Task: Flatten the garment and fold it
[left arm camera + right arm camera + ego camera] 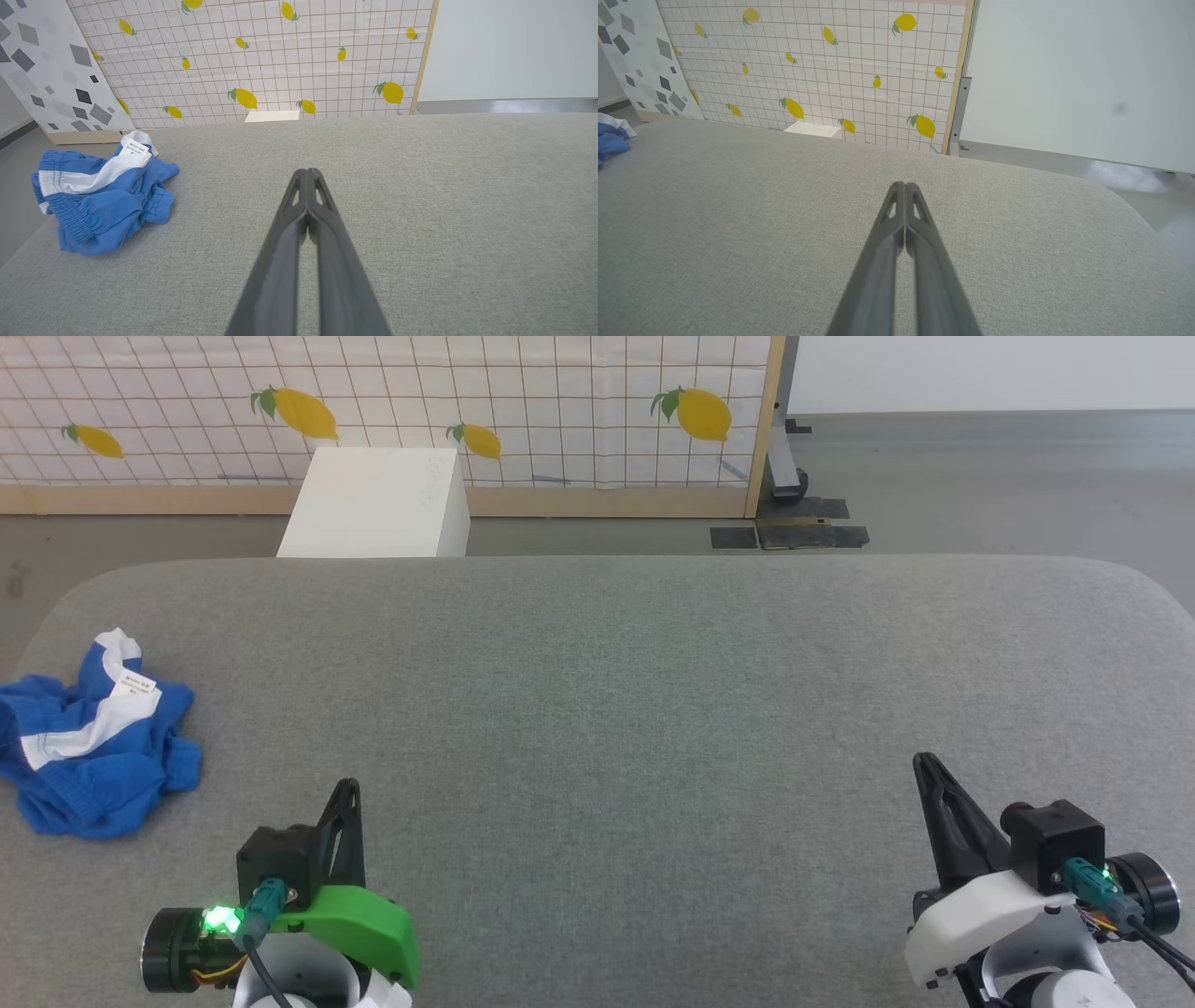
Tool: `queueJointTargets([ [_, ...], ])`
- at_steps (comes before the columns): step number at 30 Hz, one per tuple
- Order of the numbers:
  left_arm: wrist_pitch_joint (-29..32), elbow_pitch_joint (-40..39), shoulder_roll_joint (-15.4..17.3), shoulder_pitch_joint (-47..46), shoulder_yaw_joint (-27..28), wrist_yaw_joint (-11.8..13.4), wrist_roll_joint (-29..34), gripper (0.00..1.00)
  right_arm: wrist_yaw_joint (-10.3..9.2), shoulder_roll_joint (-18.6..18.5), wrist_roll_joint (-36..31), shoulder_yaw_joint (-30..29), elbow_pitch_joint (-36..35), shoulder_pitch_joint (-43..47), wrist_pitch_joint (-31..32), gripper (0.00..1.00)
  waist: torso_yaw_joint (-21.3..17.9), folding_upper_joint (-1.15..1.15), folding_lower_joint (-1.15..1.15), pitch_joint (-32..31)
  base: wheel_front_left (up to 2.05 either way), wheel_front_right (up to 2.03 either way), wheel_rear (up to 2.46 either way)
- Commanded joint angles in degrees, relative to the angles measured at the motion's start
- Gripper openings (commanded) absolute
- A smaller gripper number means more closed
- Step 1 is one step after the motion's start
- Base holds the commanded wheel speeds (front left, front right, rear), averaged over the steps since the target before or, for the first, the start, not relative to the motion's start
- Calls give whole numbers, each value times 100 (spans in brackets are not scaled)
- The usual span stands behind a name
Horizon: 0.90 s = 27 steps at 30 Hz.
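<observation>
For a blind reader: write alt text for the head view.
Crumpled blue shorts lie at the left edge of a grey table. The left gripper and right gripper, both shut, point forward near the front, holding nothing.

One garment (93,761), two end effectors (347,791) (924,765), one white box (378,504), one table (653,709), perhaps two patterned screens (327,28) (46,84)

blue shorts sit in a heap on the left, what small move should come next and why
Probably open the left gripper and reach toward the blue shorts: they lie crumpled near the left edge of the grey fabric surface, nearest that arm, whose gripper is shut and empty.
</observation>
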Motion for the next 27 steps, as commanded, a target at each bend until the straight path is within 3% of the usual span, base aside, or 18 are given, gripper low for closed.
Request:
queueJointTargets([
  [1, 7, -15, -28, -103, 6, 38, 74, 0, -9, 13, -44, 13, -32, -104, 1, 0, 0, 0, 0, 0, 0, 0, 0],
  [25, 7, -15, -28, -103, 6, 38, 74, 0, -9, 13, -44, 13, -32, -104, 1, 0, 0, 0, 0, 0, 0, 0, 0],
  [26, 7, -15, -28, -103, 6, 38, 74, 100, -9, 13, -44, 13, -32, -104, 1, 100, 0, 0, 0, 0, 0, 0, 0],
  [27, -1, 1, 1, 4, -2, 0, -7, 100, 0, 0, 2, -1, 1, 2, 0, 100, 0, 0, 0, 0, 0, 0, 0],
])
